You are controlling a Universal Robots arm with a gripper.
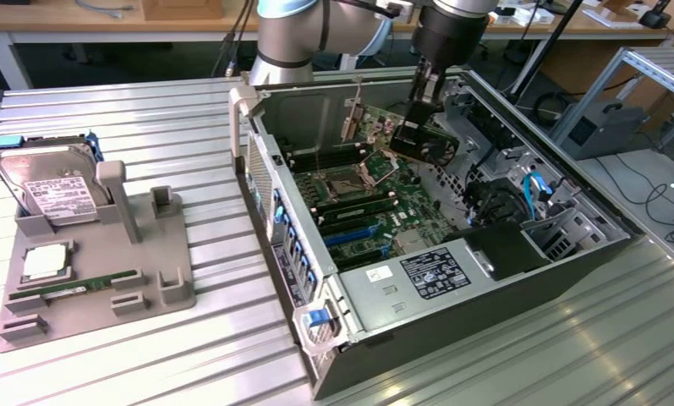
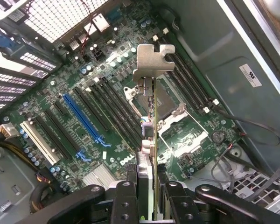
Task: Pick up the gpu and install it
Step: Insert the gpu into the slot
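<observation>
Exterior view's left: grey moulded plastic fixture tray on the ribbed silver metal table. It carries a silver hard drive with white label stood tilted in its slot at the far end, a small square silver processor chip flat in a pocket nearer the camera, and a long narrow green memory stick lying in a groove just beside the chip. Middle: black open-sided computer tower case lying on its side, green motherboard exposed inside, grey robot arm base standing behind the case. Over the motherboard's far end the black two-finger gripper hangs down inside the case, clamped on the gpu, a small thin green circuit card with black cooler block and silver metal end bracket. The card is tilted, held off the board and not seated in a slot. Exterior view's right: black fan unit, blue cables, and a silver box with black-and-white label at the case's near end. Wrist view: gripper with fingers pressed on both faces of the gpu, which is seen edge-on with the bracket end farthest from the camera. The card hovers above the board just beside the silver processor socket, with black memory slots on its other side, then a long blue expansion slot and a white slot further off.
</observation>
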